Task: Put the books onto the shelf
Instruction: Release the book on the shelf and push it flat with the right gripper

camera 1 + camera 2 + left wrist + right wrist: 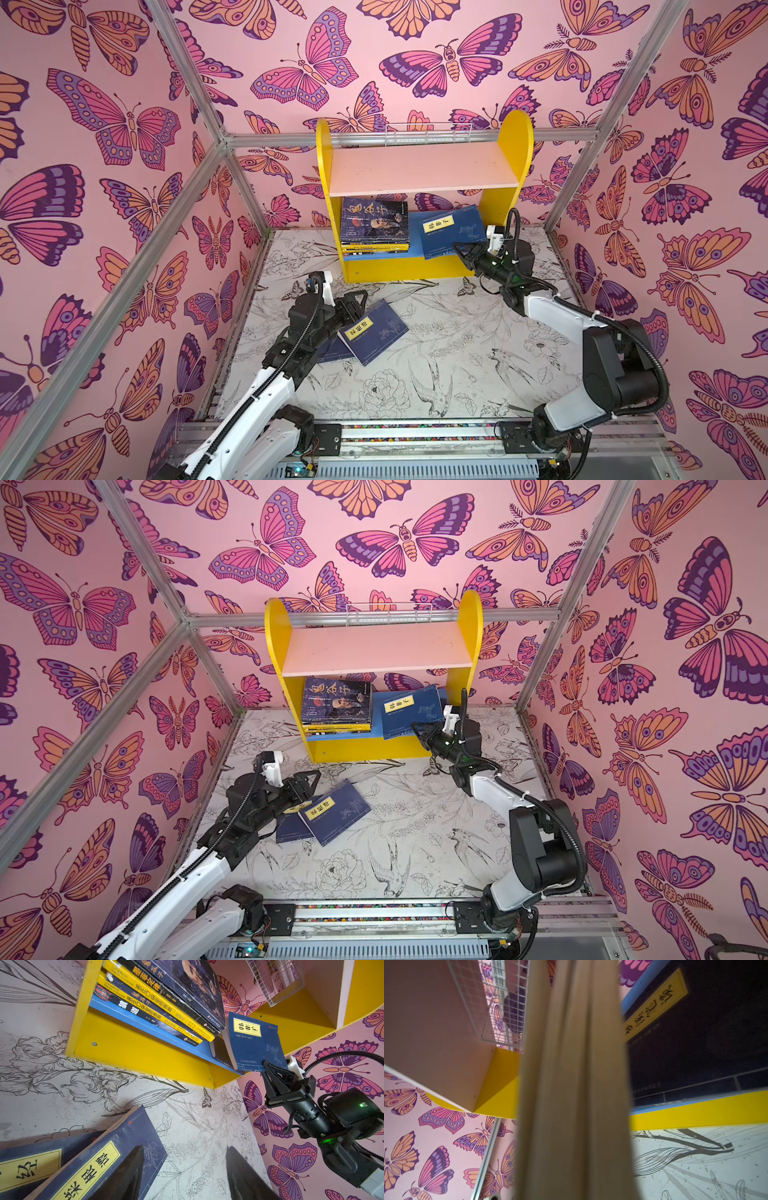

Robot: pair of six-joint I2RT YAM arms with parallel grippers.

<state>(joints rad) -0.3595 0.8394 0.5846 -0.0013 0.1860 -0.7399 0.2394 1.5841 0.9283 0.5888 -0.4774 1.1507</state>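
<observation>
The right pincer is clenched on a thin, floppy navy book, tilted at the shelf's three o'clock end; the released left pincer hovers over two light paperbacks on the desk, best gripped by their stiffer spines.

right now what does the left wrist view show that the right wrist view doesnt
Only the left wrist view: the stack's spines, two navy books on the table, the open left gripper, and the right gripper shut on the tilted navy book.
Only the right wrist view: that book's page edge, filling the middle.
Both: the shelf, wire basket, butterfly wall.
</observation>
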